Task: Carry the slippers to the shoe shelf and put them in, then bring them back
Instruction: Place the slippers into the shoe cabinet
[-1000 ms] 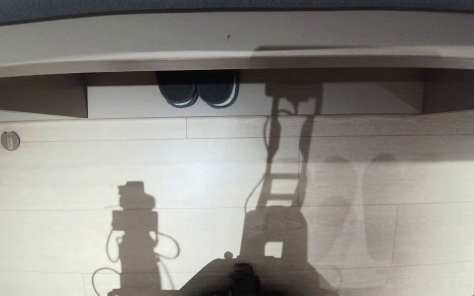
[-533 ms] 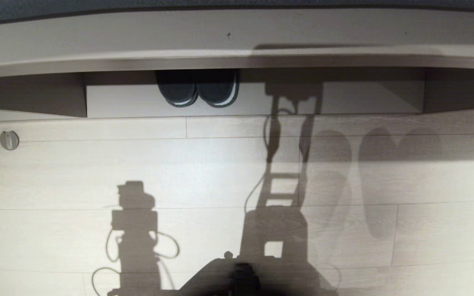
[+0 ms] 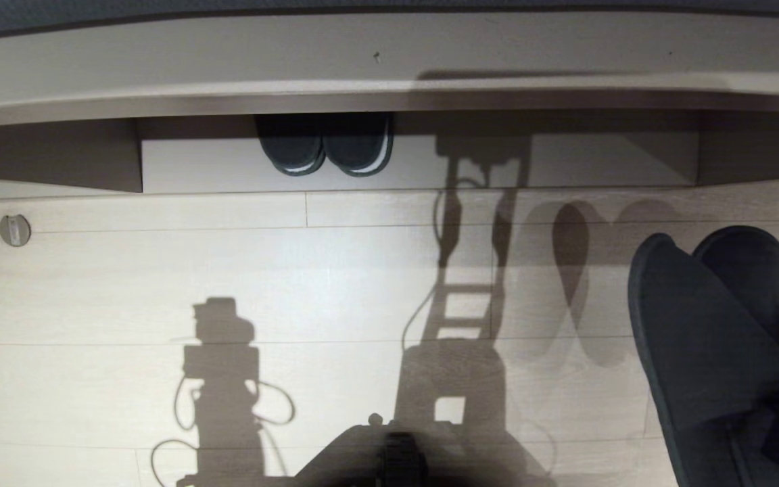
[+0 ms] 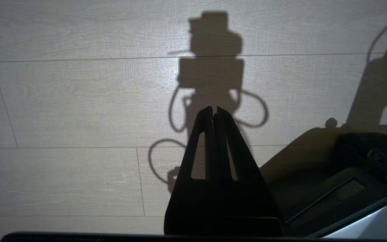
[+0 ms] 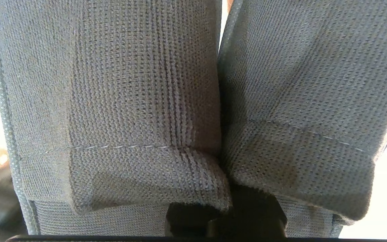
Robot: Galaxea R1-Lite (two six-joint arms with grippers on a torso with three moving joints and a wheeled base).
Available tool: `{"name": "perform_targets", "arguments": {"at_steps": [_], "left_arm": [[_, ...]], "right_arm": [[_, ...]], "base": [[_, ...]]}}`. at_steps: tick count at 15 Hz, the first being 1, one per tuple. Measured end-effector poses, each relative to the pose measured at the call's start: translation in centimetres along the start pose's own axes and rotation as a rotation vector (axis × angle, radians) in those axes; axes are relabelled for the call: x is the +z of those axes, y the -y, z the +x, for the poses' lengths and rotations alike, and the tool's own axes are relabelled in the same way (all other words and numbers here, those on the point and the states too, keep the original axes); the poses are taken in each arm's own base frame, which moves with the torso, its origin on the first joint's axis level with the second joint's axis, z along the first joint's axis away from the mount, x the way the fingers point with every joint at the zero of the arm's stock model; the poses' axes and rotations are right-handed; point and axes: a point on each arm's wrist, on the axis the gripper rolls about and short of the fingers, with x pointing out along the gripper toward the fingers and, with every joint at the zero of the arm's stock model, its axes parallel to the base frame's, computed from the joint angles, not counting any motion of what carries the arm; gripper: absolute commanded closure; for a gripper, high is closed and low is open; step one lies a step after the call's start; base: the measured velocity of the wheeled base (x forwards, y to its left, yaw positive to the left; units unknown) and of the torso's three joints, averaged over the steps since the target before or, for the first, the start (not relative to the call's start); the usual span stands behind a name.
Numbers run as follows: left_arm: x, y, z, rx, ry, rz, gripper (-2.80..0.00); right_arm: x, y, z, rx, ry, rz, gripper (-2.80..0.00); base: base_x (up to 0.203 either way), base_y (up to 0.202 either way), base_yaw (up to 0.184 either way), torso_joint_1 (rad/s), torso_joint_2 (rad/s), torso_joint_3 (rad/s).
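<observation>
**Slippers held above floor, short of shelf**

The floor (image 3: 126, 284) of pale planks runs up to the shoe shelf (image 3: 78, 159). A black pair with white edging (image 3: 325, 149) sits on the shelf's pale base board. The slippers (image 3: 707, 338) hang above the floor's right edge, clamped together by the right gripper (image 5: 227, 215). The left gripper (image 4: 213, 112) hovers over the floor, fingers together.

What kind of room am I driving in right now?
Probably a home or office entry area, indoors. A pale wood-plank floor runs up to a low grey-brown laminate shoe shelf, where a black pair of slippers with white sole edging sits on its pale base board.
</observation>
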Motion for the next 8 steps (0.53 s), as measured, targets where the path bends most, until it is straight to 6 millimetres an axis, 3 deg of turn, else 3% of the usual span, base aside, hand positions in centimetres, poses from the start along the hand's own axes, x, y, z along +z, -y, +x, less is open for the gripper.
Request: {"name": "perform_targets", "arguments": {"at_steps": [4, 8], "left_arm": [[0.0, 0.0, 0.0, 0.000, 0.000, 0.000, 0.00], [0.0, 0.0, 0.0, 0.000, 0.000, 0.000, 0.00]], "right_arm": [[2.6, 0.6, 4.8, -0.011, 0.056, -0.038, 0.00], [4.9, 1.0, 7.7, -0.022, 0.148, -0.053, 0.00]], "base": [[0.000, 0.000, 0.000, 0.000, 0.00, 0.000], [0.000, 0.000, 0.000, 0.000, 0.00, 0.000]]}}
